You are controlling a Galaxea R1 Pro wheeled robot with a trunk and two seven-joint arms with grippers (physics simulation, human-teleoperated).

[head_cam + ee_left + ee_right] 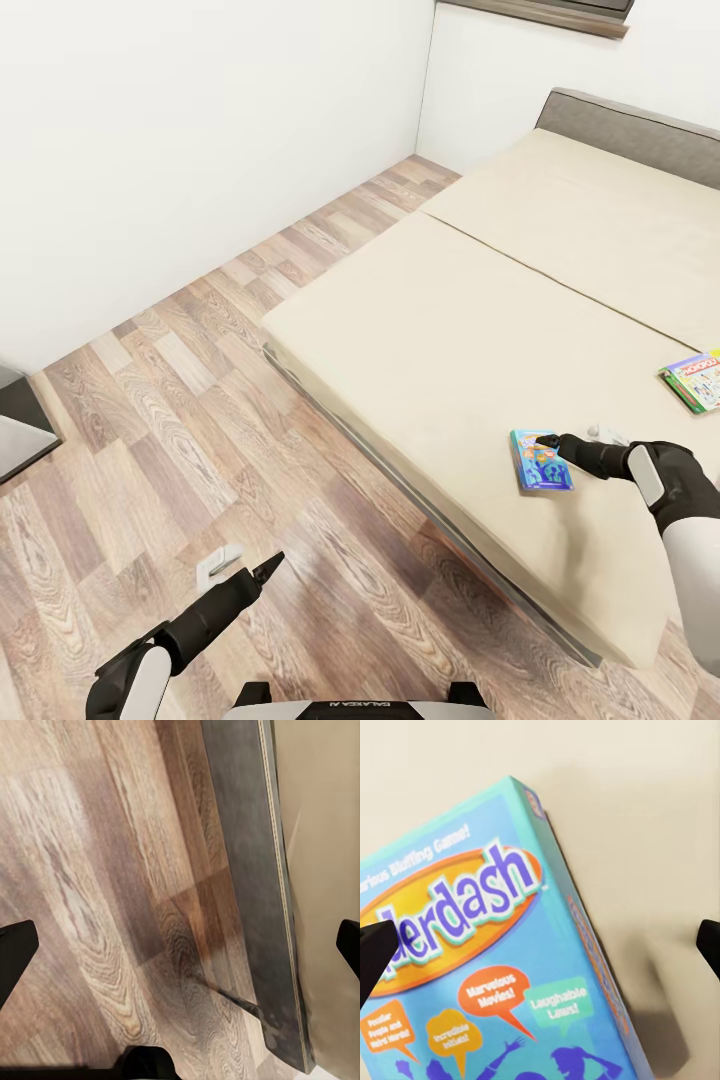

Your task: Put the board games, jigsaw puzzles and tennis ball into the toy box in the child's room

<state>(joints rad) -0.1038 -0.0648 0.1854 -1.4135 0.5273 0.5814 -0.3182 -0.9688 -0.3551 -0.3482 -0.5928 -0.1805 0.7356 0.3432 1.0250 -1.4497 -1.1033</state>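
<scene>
A mostly blue board game (pixel 541 461) lies flat on the beige bed (pixel 470 330) near its front edge. My right gripper (pixel 549 440) hovers right over it. In the right wrist view the blue board game (pixel 495 967) reads "…derdash", and my right gripper (pixel 540 949) is open, one fingertip over the box lid and the other over bare mattress. A white-green Monopoly board game (pixel 696 381) lies further right on the bed, cut off by the picture's edge. My left gripper (pixel 266 570) hangs open over the wood floor (pixel 97 907), holding nothing.
The bed's dark grey frame (pixel 259 907) runs along the floor beside my left gripper. A low grey headboard (pixel 630 125) stands at the far end against the white wall. A dark grey cabinet corner (pixel 20 425) juts in at the left.
</scene>
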